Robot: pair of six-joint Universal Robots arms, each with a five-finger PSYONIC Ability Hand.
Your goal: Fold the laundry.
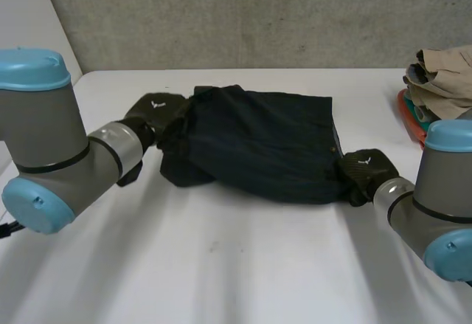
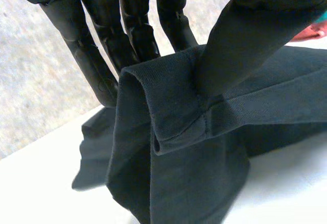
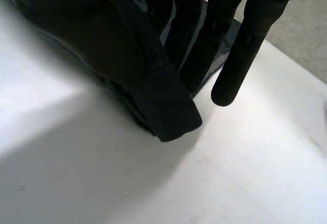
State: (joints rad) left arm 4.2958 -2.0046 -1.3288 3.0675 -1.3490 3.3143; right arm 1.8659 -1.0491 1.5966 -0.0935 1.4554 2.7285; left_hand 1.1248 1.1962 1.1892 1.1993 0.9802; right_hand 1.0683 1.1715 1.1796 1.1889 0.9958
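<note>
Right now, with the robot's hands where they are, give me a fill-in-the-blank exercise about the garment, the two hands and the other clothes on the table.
1. The dark garment lies on a table whose top is coloured ___.
2. The left hand and the right hand hold the garment at ___ ends.
3. The pile of tan clothes sits at the table's edge on the robot's ___ side.

Missing words: white; opposite; right.

Left hand, right hand, both pinch-closed
</note>
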